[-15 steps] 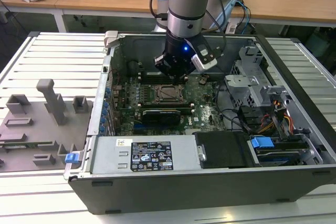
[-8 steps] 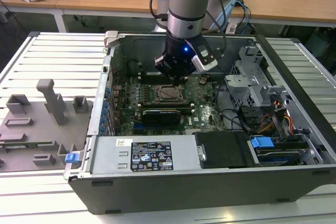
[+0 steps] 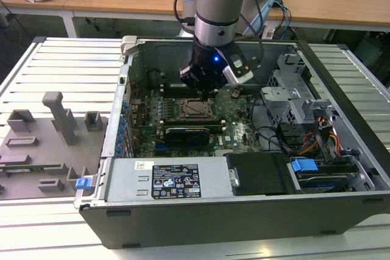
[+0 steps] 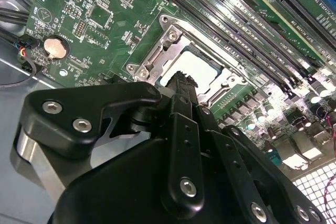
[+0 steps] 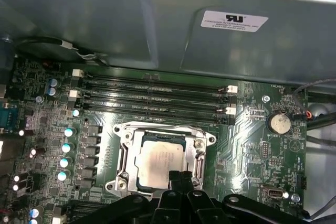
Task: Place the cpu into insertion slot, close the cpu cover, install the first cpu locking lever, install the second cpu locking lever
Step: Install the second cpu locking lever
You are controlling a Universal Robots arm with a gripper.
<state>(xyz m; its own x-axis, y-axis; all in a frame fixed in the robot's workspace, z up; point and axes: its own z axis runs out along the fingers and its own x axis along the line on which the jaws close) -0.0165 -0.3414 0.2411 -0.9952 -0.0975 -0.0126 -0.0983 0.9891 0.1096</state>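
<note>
Gripper poised over the seated cpu inside the open computer case

In the exterior view, the gripper (image 3: 204,91) hangs inside the computer case (image 3: 256,214), just above the insertion slot (image 3: 196,109) near the motherboard's far edge, presumably so it can work straight down on the socket. In the second wrist view, the black fingers (image 4: 181,85) look pressed together with nothing between them, their tip at the near rim of the slot, where the cpu (image 4: 195,72) shows pale. In the first wrist view, the cpu (image 5: 161,163) lies flat in the insertion slot (image 5: 124,157), and the cpu cover (image 5: 164,131) appears folded down around it, framing its silver top; memory slots (image 5: 152,95) run beside it.
</note>
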